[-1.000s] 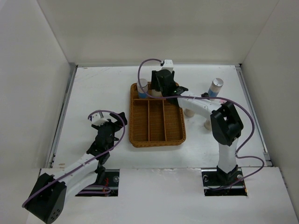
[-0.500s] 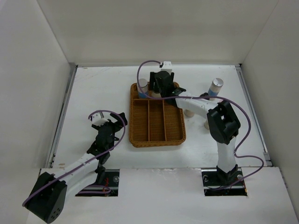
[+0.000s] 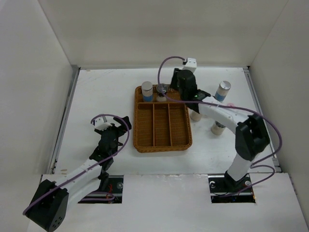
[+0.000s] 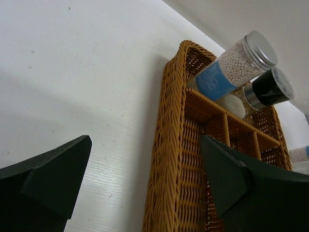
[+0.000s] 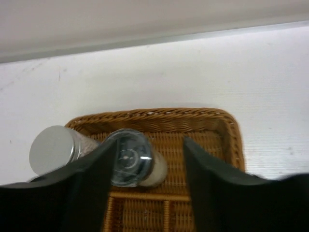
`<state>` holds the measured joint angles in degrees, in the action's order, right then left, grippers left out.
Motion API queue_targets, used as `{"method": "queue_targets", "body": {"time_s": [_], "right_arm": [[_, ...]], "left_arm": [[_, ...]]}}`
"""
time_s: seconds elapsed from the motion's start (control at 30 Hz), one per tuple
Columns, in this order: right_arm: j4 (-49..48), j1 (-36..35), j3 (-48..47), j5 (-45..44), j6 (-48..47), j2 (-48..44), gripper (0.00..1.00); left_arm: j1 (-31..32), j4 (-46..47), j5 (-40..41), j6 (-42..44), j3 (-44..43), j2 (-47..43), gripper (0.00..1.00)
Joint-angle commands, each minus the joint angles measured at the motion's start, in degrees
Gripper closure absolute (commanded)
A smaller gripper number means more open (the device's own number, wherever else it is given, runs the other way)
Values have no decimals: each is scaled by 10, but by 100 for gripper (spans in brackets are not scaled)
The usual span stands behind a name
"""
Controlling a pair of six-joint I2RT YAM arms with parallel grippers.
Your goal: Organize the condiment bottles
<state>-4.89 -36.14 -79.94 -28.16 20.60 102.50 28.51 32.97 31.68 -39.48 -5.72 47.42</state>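
Note:
The brown wicker tray lies mid-table. In its back compartment stand a white bottle with a blue band and silver cap and a dark-capped bottle. My right gripper is open and empty, just above and to the right of them. In the right wrist view the dark-capped bottle stands free close to the left finger, with the silver cap beside it. My left gripper is open and empty at the tray's left rim. Both bottles, the white one and the dark-capped one, show in the left wrist view.
Right of the tray stand another silver-capped blue-band bottle, a small bottle partly behind the right arm, another small bottle and a pink cap. White walls enclose the table on three sides.
My right gripper has let go of the dark-capped bottle in the tray's back compartment and has pulled up and to the right. The left arm has not moved.

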Motion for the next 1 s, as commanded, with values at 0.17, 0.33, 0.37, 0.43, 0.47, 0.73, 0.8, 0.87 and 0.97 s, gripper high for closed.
{"method": "queue_targets", "body": {"time_s": [0.17,0.33,0.37,0.43,0.47,0.73,0.8,0.87,0.97], "right_arm": [[-14,133,118,-86,-6,-163,64],[30,213,146,-112,-13,-174,24],[34,221,150,-116,-16,-170,19],[43,239,151,-112,-18,-158,14],[44,246,149,-110,-19,-151,12],[66,295,107,-54,-27,-96,6],[74,299,99,-43,-26,-88,6],[76,299,95,-37,-29,-80,6],[77,302,81,-34,-35,-60,8]], "left_arm": [[1,22,-3,1,-1,-10,0],[3,25,-14,-2,-8,17,0],[4,25,-14,-3,-8,15,0],[4,30,-12,-5,-8,21,0],[4,31,-13,-5,-9,26,0],[3,32,-18,-5,-11,34,0],[3,32,-19,-5,-9,25,0],[4,33,-14,-6,-8,23,0],[4,34,-18,-6,-11,36,0]]}}
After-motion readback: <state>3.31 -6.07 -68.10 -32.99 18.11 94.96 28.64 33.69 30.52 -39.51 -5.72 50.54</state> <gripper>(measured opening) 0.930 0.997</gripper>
